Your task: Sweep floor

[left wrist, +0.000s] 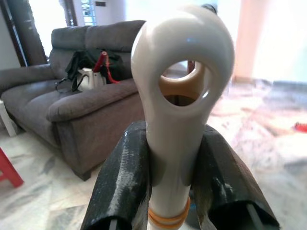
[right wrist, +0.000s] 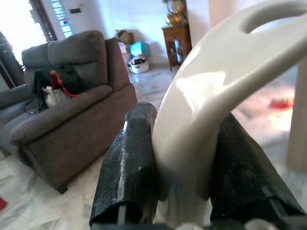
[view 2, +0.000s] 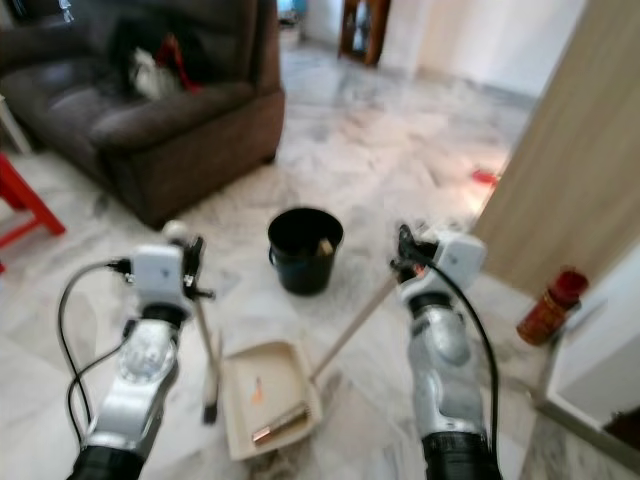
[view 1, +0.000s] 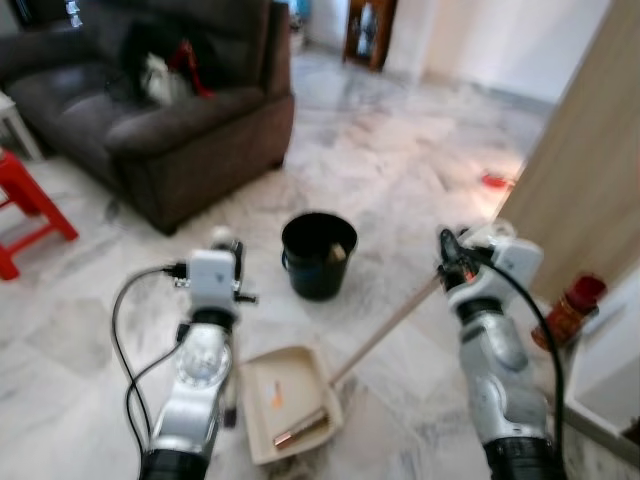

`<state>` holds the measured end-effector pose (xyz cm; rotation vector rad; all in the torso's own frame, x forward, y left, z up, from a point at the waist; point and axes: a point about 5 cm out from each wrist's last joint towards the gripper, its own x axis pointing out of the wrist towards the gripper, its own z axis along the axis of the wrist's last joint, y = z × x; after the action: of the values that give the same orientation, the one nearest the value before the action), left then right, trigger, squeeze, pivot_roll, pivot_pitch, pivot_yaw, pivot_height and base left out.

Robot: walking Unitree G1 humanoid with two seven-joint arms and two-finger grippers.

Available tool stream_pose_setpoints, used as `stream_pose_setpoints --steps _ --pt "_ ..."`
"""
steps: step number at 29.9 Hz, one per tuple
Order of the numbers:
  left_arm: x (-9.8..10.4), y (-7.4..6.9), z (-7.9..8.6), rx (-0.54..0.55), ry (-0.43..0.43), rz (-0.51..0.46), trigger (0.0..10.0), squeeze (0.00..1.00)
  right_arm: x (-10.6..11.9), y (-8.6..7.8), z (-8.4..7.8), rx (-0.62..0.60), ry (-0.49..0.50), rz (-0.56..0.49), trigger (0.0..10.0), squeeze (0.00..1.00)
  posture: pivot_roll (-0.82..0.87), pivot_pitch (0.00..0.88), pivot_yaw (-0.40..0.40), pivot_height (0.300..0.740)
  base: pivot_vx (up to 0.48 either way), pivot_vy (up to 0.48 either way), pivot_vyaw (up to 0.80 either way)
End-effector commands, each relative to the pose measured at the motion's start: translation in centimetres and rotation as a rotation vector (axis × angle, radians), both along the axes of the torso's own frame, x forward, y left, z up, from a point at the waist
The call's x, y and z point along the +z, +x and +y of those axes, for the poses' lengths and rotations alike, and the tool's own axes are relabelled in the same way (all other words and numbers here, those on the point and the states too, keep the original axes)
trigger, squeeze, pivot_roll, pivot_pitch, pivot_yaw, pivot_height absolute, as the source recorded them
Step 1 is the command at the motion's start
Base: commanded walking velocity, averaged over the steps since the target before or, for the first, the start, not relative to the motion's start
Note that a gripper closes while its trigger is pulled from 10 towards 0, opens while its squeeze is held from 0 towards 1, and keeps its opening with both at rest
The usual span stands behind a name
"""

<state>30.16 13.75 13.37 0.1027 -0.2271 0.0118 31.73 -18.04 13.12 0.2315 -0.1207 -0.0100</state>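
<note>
Gripping broom handle (left wrist: 180, 96), dustpan handle (right wrist: 216, 96)

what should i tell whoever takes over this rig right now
Left tool: shut on the broom handle.
Right tool: shut on the dustpan handle.
Dustpan sits on the floor between the arms, a few scraps in it. Black bucket stands just beyond it.
Done: some debris collected.
Left: probably tip the dustpan into the bucket; red bits lie farther off by the wall.
</note>
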Motion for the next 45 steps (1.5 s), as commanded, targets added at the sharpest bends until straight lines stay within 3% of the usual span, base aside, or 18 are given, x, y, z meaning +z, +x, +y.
stream_pose_setpoints --steps 1,45 --pt "1.31 0.14 0.15 0.001 0.004 -0.059 10.0 0.0 1.63 0.31 0.91 0.025 0.023 -0.074 10.0 0.0 0.06 0.0 -0.058 0.74 0.296 0.0 0.0" --pt "1.24 0.09 0.01 0.002 -0.001 -0.058 10.0 0.0 2.49 0.58 0.59 -0.004 0.027 -0.103 10.0 0.0 0.06 0.0 -0.066 0.74 0.295 0.0 0.0"
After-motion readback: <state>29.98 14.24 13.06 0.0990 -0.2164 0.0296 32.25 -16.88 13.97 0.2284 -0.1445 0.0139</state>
